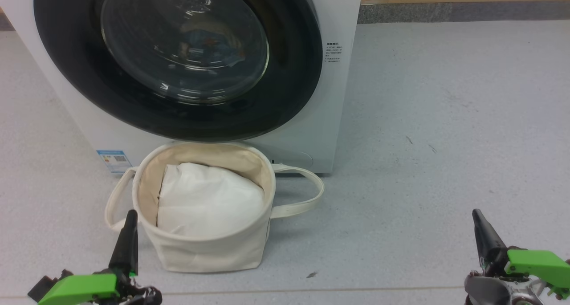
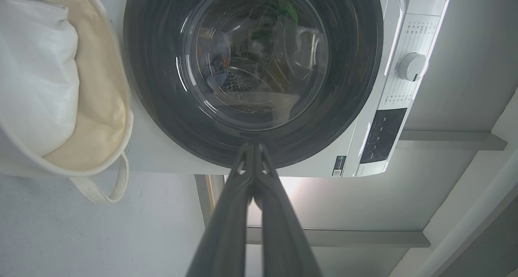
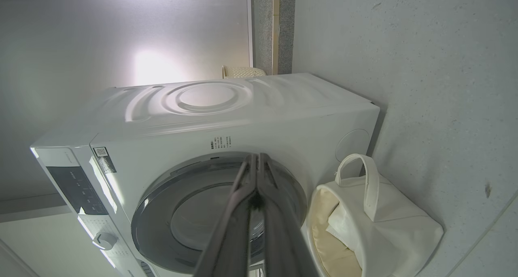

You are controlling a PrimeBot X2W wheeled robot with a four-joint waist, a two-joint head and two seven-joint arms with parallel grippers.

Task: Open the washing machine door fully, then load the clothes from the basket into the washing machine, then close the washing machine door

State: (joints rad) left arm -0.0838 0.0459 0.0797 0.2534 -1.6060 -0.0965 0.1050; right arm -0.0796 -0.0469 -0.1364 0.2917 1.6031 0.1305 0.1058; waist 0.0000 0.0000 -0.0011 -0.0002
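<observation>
washing machine door [image 1: 178, 60]: upper left, shut, black rim, bulging glass
basket [image 1: 205, 251]: lower centre, cream, white padding [image 1: 209, 202] inside
left gripper [image 1: 130, 218], right gripper [image 1: 477, 217]: closed, empty

the washing machine door [image 1: 178, 60] and basket [image 1: 205, 251] are looked down on from close by the head view; both are shared by the sideways-rolled wrist views, from lower down.
</observation>
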